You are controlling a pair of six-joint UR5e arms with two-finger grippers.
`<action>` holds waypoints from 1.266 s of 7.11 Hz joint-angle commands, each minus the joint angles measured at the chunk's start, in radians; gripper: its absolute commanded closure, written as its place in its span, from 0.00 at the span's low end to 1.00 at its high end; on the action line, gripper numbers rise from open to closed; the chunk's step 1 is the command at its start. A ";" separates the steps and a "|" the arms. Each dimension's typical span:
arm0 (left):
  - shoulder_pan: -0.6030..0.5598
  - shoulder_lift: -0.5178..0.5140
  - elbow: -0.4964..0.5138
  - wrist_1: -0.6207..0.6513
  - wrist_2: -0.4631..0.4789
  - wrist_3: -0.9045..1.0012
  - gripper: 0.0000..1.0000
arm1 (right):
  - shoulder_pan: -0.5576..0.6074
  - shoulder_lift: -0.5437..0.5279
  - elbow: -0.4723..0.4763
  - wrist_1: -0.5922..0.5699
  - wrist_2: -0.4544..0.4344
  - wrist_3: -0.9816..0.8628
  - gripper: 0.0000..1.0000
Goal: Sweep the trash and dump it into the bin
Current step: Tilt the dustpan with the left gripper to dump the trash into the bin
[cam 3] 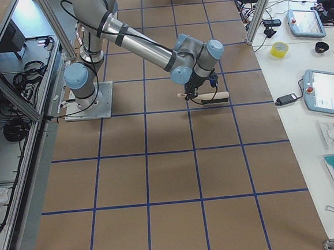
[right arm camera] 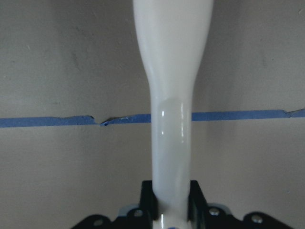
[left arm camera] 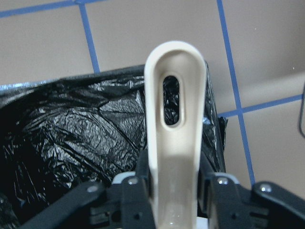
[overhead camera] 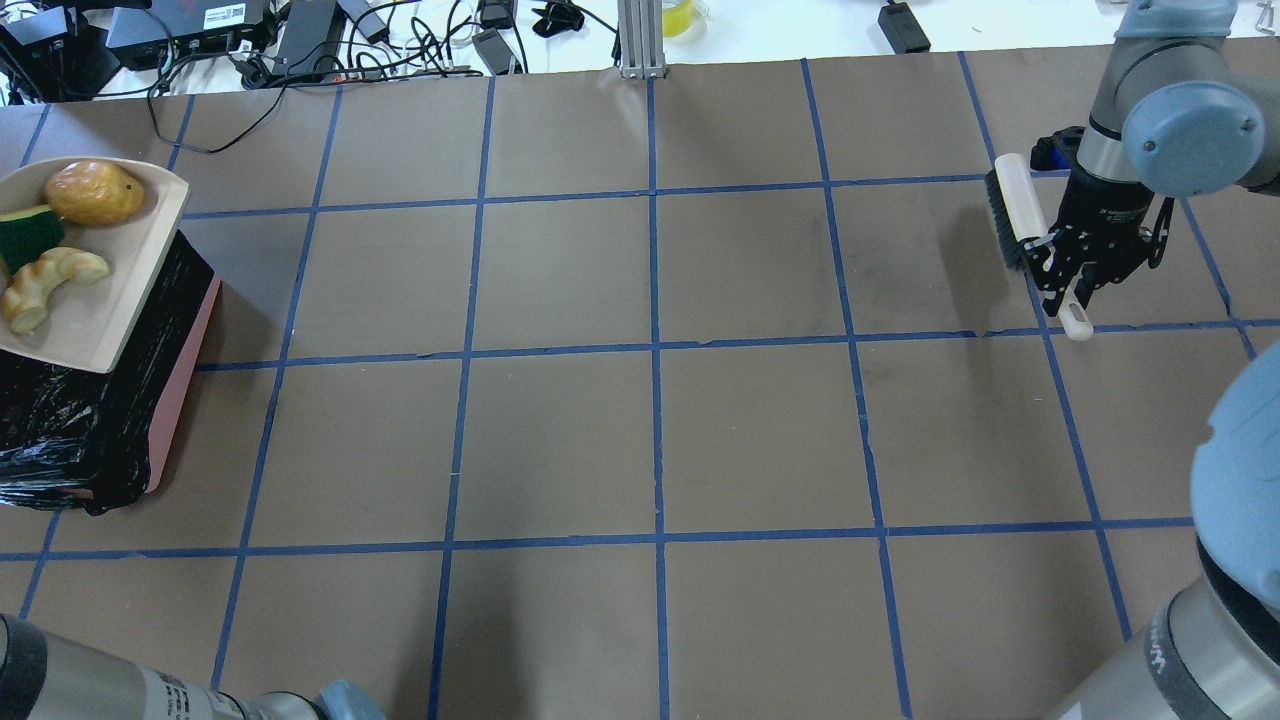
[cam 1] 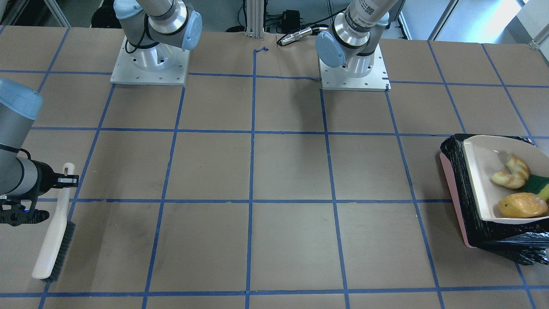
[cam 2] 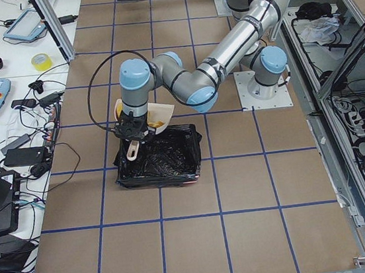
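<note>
My left gripper [left arm camera: 174,177] is shut on the handle of the beige dustpan [overhead camera: 110,300], held over the pink bin [overhead camera: 185,380] with its black bag [cam 1: 493,234]. The trash lies in the pan: a golden potato-like lump [overhead camera: 92,192], a curved bread piece [overhead camera: 45,283] and a yellow-green sponge [overhead camera: 25,232]. All three also show in the front view: lump [cam 1: 522,205], bread [cam 1: 510,174], sponge [cam 1: 538,184]. My right gripper [overhead camera: 1065,275] is shut on the handle of the beige brush [overhead camera: 1020,215], far across the table with its bristles near the surface.
The brown table carries a blue tape grid [overhead camera: 655,350]. The two arm bases [cam 1: 150,64] [cam 1: 354,68] stand at the robot's side. Cables and power units [overhead camera: 300,30] lie beyond the far edge. The bin sits near the table's left end.
</note>
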 commanded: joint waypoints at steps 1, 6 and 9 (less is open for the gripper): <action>0.065 -0.051 0.018 0.086 -0.048 0.180 1.00 | -0.003 0.011 0.001 -0.002 -0.007 -0.005 1.00; 0.145 -0.083 0.026 0.212 -0.399 0.496 1.00 | -0.003 0.023 0.006 -0.011 -0.005 0.002 0.75; 0.145 -0.104 0.030 0.282 -0.470 0.518 1.00 | -0.003 0.025 0.007 -0.037 -0.001 -0.004 0.16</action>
